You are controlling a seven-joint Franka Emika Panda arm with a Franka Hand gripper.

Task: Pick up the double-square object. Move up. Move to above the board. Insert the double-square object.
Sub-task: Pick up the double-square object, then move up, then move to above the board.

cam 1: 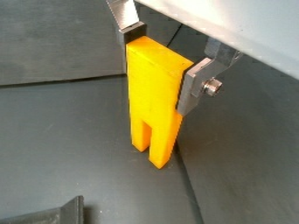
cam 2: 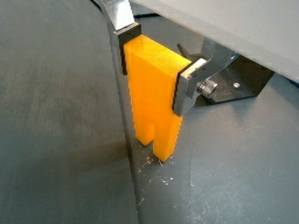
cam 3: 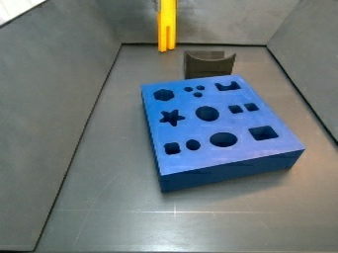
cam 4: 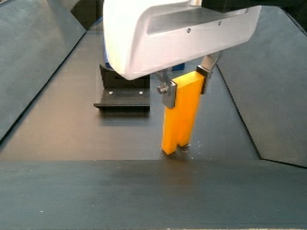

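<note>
Your pincer (cam 1: 163, 59) is clamped on the upper end of the double-square object (cam 1: 153, 101), which stands upright with its prongs at the grey surface (cam 2: 59, 131), well behind the board (cam 3: 218, 130), left of the fixture (cam 3: 208, 62).

The gripper (cam 4: 182, 85) has a white housing, flat silver fingers (cam 1: 197, 85) and a screw.

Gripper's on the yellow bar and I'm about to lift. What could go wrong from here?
1. The gripper clamps only the upper end of the double-square object; its long free length could pivot between the fingers during the lift.
2. The prongs sit at the floor near a wall seam in a wrist view; a skewed lift might scrape.
3. The fixture stands between the bar and the board; a low transfer could clip it.
</note>
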